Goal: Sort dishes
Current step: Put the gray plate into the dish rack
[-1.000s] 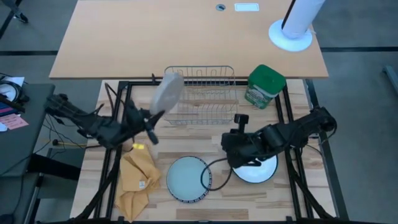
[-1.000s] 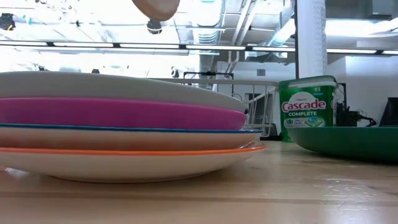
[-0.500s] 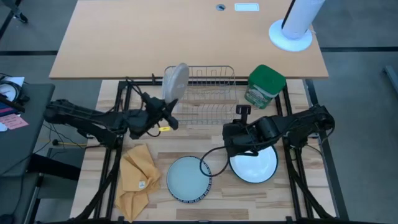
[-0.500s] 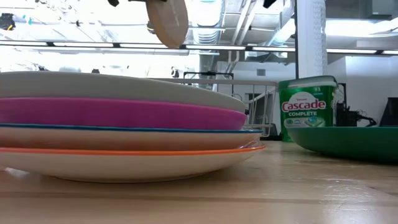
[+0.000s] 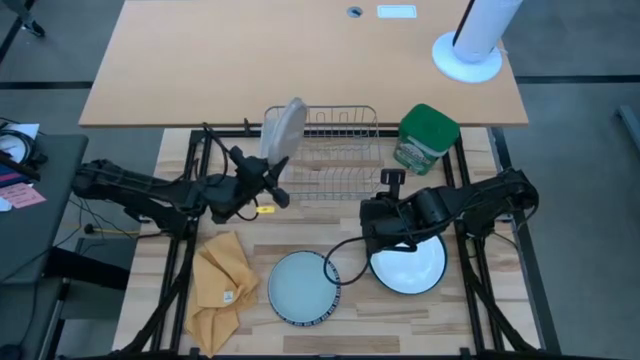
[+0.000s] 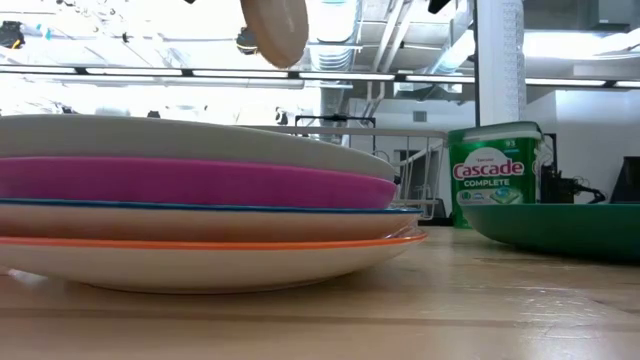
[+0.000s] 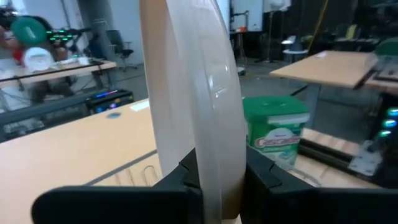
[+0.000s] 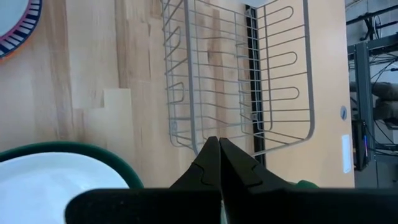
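Left jaws (image 7: 221,177) around smooth round plate (image 7: 193,81)

We count six plates: one grey plate (image 5: 283,130) held up on edge at the rack, four in the stack of plates (image 6: 200,200), and one white plate with green rim (image 5: 410,268). There is one wire rack (image 5: 330,150), one green canister (image 5: 427,138), one yellow cloth (image 5: 224,285) and two arms.
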`<state>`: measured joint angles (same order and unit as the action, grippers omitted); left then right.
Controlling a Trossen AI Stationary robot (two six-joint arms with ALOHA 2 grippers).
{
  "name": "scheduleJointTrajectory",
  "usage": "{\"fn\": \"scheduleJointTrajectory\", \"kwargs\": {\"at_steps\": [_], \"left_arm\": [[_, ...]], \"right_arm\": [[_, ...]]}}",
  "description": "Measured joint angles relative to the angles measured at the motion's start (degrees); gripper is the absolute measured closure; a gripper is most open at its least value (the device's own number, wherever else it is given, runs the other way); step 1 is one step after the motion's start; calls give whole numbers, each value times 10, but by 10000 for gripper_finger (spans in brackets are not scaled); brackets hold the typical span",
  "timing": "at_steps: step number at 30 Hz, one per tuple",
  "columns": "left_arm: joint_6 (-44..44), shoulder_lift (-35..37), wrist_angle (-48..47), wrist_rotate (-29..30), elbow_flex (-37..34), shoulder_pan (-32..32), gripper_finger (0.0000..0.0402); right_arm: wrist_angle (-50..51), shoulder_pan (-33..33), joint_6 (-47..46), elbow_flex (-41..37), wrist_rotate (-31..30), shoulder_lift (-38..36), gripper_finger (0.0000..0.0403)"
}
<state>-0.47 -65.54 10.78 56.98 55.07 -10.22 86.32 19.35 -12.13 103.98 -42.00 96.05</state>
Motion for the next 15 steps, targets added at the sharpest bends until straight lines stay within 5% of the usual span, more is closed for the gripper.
{"fn": "scheduleJointTrajectory", "kwargs": {"at_steps": [15], "left_arm": [[-64, -17, 16, -15, 0, 17, 359]], "right_arm": [[-21, -12, 0, 0, -1, 0, 403]]}}
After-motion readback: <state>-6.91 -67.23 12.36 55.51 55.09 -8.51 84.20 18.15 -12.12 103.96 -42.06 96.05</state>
